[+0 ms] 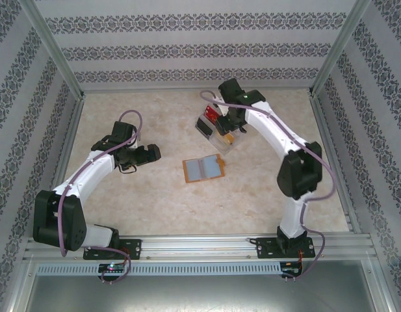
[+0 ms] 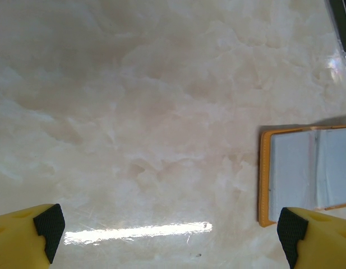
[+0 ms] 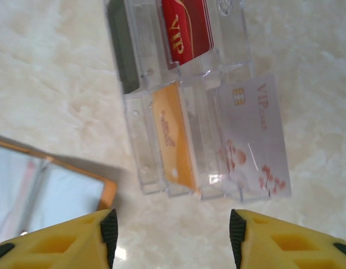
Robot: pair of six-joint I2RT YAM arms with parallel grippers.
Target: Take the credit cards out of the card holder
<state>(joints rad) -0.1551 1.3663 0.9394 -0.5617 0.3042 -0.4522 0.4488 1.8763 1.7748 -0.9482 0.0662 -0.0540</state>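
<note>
Four thin plastic cards (image 3: 173, 140) sit in one clear plastic tray (image 3: 137, 147). We see one open orange-tan folding wallet (image 1: 203, 169). Left fingers (image 2: 49, 224) and right fingers (image 3: 110, 227): spread, empty.

Left hand (image 2: 171, 231) and right hand (image 3: 173, 235) hover, jaws apart.

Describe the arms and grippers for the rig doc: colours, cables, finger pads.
Both the left arm and the right arm have white links and bulky black joints. A purple cable loops along each arm. The left gripper and the right gripper have yellow fingers with black pads at the tips. No markings are legible.
</note>
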